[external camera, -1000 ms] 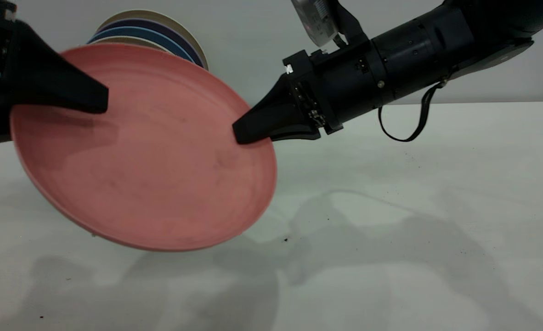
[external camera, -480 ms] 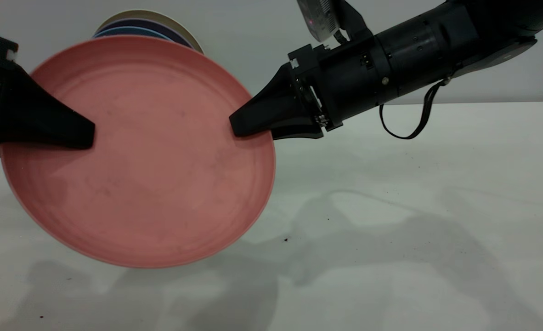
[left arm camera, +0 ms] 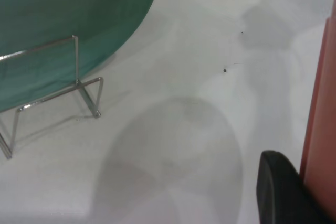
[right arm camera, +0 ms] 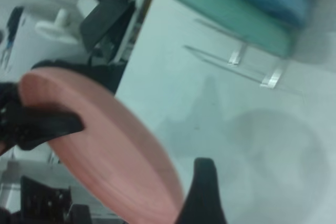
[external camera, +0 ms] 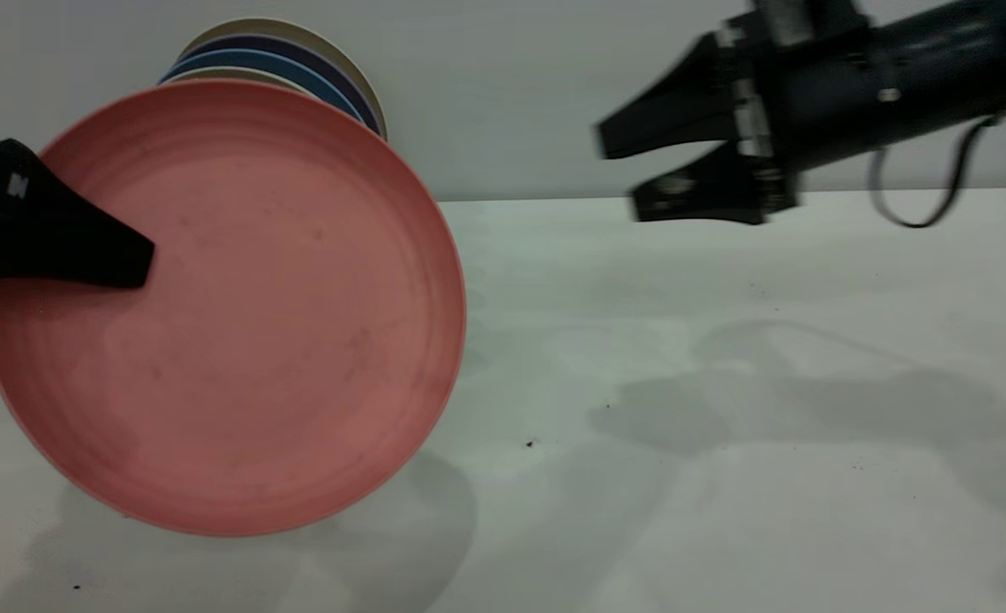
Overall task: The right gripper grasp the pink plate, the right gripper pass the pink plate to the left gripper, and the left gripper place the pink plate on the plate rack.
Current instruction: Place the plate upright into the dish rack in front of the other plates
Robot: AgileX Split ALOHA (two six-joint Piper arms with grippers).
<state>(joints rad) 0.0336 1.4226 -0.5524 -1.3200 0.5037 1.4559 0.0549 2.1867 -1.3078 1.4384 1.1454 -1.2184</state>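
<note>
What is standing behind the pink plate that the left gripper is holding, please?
Behind the pink plate, held by the left gripper, upright plates show only their top edges; the rest is covered.

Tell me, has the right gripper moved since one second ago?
Yes. The right gripper let go of the pink plate and pulled back right and up.

The pink plate (external camera: 222, 306) stands at left, seemingly before the racked plates (external camera: 299, 60); right end effector (external camera: 631, 174) well right.
</note>
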